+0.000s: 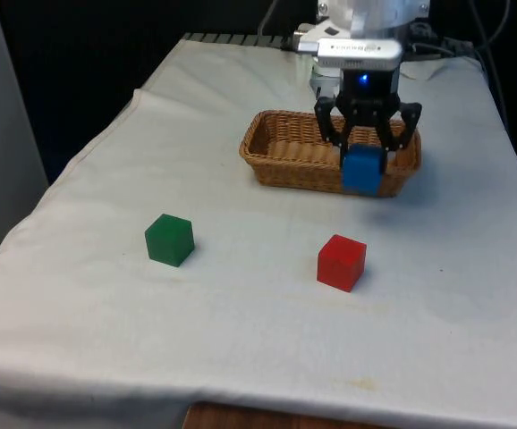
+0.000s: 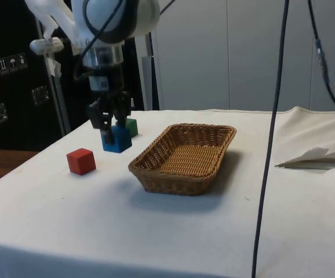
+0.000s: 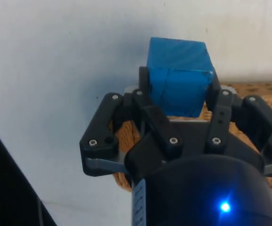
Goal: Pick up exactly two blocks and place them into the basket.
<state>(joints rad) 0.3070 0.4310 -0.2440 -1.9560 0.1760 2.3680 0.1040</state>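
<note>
- Where the front view looks across the white cloth (image 1: 241, 340), the gripper (image 1: 363, 152) hangs with its fingers pinching a blue block (image 1: 362, 170), which is held off the table before the wicker basket (image 1: 285, 152). The basket's long axis runs across this view. A green block (image 1: 169, 239) sits towards the front view's left and a red block (image 1: 341, 262) towards its right, well apart.
- In the side view, the gripper (image 2: 110, 124) points straight down, the blue block (image 2: 117, 139) clamped upright in it, beside the basket's (image 2: 182, 174) near rim. The red block (image 2: 80, 161) rests near it; the green block (image 2: 131, 127) is partly hidden behind.
- In the wrist view, both fingers (image 3: 150, 84) press the blue block's (image 3: 178, 75) opposite faces, with the basket (image 3: 268, 94) beneath the gripper.
</note>
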